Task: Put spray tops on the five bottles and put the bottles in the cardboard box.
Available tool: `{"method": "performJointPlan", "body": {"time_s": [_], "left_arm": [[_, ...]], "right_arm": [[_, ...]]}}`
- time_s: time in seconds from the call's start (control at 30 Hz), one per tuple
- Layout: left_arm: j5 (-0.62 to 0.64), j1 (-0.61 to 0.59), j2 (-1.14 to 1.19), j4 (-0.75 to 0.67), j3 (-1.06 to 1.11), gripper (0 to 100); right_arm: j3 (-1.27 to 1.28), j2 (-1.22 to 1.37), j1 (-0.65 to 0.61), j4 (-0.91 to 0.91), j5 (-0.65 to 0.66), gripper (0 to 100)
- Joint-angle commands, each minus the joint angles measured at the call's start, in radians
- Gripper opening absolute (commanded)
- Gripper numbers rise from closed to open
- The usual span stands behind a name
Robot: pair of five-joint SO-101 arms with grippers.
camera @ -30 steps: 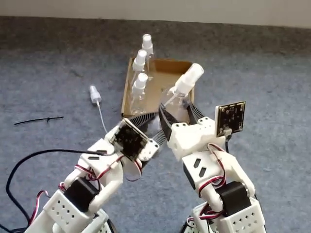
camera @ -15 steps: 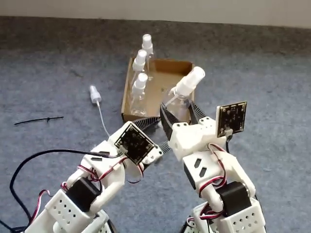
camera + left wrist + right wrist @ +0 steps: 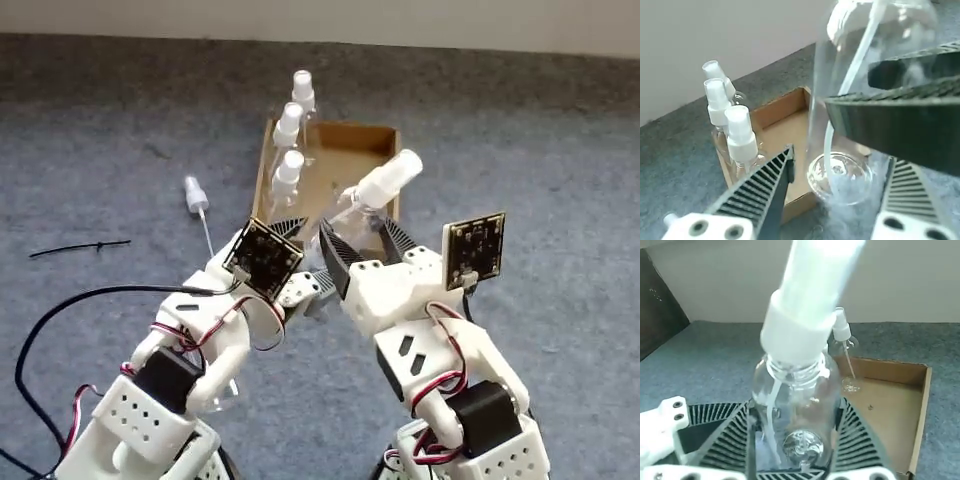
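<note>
My right gripper (image 3: pixel 357 248) is shut on a clear bottle (image 3: pixel 362 212) held above the carpet in front of the cardboard box (image 3: pixel 345 138). A white spray top (image 3: pixel 391 177) sits askew in the bottle's neck, its tube running down inside; the right wrist view shows this spray top (image 3: pixel 810 300) close up. My left gripper (image 3: pixel 837 195) stands open, one finger on each side of the bottle's base (image 3: pixel 840 177), not touching it. Three capped bottles (image 3: pixel 289 178) stand along the box's left wall. One loose spray top (image 3: pixel 195 195) lies on the carpet to the left of the box.
A black cable tie (image 3: pixel 80 247) lies on the grey carpet at far left. The right half of the box floor (image 3: pixel 890 410) is bare. A black cable (image 3: pixel 60 320) loops beside the left arm.
My left gripper has opened wider around the base of the held bottle. The right gripper has tipped the bottle and its spray top slightly further right.
</note>
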Motion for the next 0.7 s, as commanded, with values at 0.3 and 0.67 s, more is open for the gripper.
{"method": "performJointPlan", "body": {"time_s": [0.3, 0.67], "left_arm": [[-0.011, 0.081, 0.294, -0.143, -0.090, 23], [-0.005, 0.102, 0.025, -0.126, 0.031, 6]], "right_arm": [[-0.062, -0.010, -0.110, 0.035, 0.014, 0.4], [-0.053, -0.010, -0.021, 0.033, 0.014, 8.7]]}}
